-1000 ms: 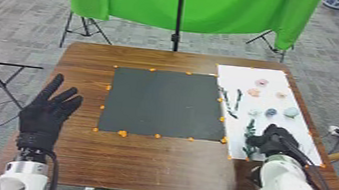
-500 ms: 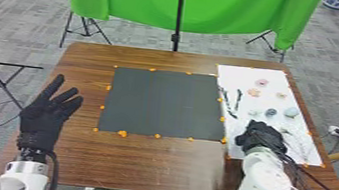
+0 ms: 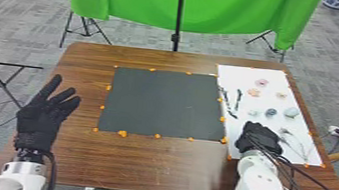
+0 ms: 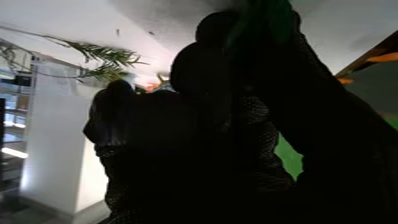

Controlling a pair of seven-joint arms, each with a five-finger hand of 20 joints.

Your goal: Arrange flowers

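Observation:
The right hand (image 3: pixel 258 135) is over the near part of the white sheet (image 3: pixel 239 74), fingers curled. In the right wrist view, the right hand (image 4: pixel 209 100) pinches a dark green leafy stem (image 4: pixel 266 22) between thumb and fingers; much of the stem is hidden by the glove. A thin, wispy sprig (image 3: pixel 293 141) lies beside that hand, on its right. Farther up the sheet are a pink flower (image 3: pixel 262 83), a peach flower (image 3: pixel 253 92), a dark blue one (image 3: pixel 271 112), a pale green one (image 3: pixel 291 112) and dark narrow stems (image 3: pixel 237 100). The left hand (image 3: pixel 40 123) is open, fingers straight.
A dark grey board (image 3: pixel 163 104) with orange tabs around its edges lies left of the white sheet on the wooden table (image 3: pixel 163 168). Behind the table hangs a green cloth (image 3: pixel 130 1) on a stand.
The right hand has shifted left from the sheet's near right area onto the leafy green stem, which was visible beside it earlier. The left hand has barely moved.

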